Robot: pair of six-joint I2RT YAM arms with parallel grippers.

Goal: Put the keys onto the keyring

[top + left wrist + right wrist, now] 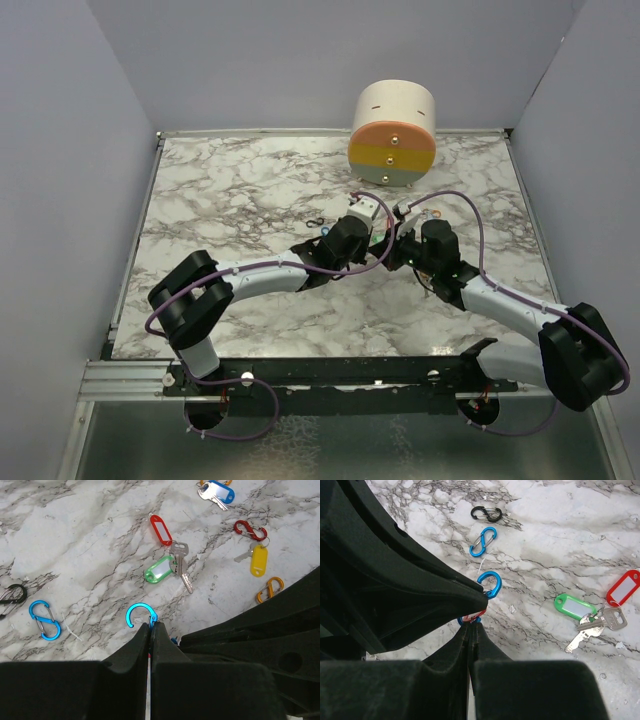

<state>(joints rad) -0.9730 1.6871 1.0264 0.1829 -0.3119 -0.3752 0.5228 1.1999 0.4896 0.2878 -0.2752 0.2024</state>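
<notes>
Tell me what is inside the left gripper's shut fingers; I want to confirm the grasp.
A blue clip: its curved end sticks out past the left gripper. The pinched end is covered by the fingers, so the hold's depth is hidden.

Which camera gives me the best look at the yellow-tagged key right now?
Left wrist. The yellow-tagged key lies in full view at upper right, just below a red clip. The right wrist view does not include it, and in the top view it is too small to pick out.
</notes>
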